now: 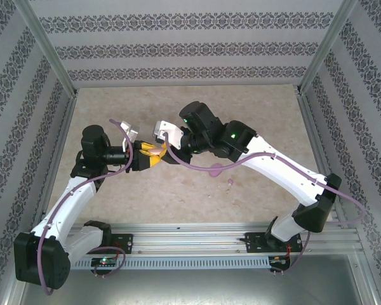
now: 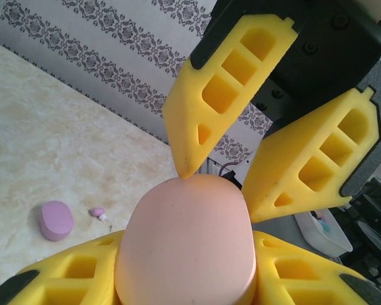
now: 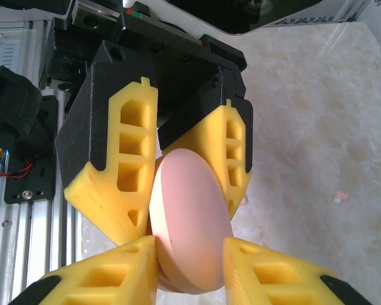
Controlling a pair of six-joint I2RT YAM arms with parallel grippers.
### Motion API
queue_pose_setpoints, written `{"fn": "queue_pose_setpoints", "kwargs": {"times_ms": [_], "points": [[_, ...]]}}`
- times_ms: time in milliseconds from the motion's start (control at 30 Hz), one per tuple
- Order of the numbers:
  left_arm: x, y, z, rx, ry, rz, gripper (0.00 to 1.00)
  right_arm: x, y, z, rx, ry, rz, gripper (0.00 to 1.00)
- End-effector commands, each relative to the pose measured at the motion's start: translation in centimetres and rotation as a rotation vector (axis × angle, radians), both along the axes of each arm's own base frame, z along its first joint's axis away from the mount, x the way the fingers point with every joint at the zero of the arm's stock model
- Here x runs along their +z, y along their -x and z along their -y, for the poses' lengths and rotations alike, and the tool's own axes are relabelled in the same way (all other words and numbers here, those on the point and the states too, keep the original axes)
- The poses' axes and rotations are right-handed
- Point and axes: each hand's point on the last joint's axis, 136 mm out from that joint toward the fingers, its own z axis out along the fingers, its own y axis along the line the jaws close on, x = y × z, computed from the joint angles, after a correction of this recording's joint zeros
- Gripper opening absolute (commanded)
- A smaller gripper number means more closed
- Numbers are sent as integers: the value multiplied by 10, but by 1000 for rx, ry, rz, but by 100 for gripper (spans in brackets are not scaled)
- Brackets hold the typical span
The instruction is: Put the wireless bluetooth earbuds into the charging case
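**Risking a drop of the pink case between two arms**

Above the table (image 1: 178,197), the left fingers (image 2: 82,273) hold the pink case (image 2: 187,241), narrow around it. The right fingers (image 2: 232,82) touch its far end; whether they really grip, I cannot tell. A wrong pull may drop it. The purple case (image 2: 56,220) and one pink earbud (image 2: 98,212) lie on the table, not inserted.

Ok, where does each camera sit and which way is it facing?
Top external: above and behind the bases, looking down on the table; both arms whole, left gripper and right gripper meeting mid-table.
Left wrist: behind the left fingers, facing past the pink case to the right gripper's fingers, purple case beyond.
Right wrist: the opposite way, own fingers below, left gripper's fingers clamping the pink case, rail behind.
Shared: both wrist views see the pink case; top and left wrist see the purple case.
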Motion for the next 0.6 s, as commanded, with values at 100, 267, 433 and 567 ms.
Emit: {"fn": "queue_pose_setpoints", "kwargs": {"times_ms": [100,267,433,567], "points": [[30,38,6,-172,35,160,40,-18,-36,6,-121,43,-40,24],[30,40,7,-178,36,156,40,-13,-40,10,-134,26,-41,21],[30,41,7,-186,37,150,41,-15,-38,9,-117,32,-59,21],[31,43,8,-198,39,143,41,-12,-39,7,-113,-8,-122,21]]}}
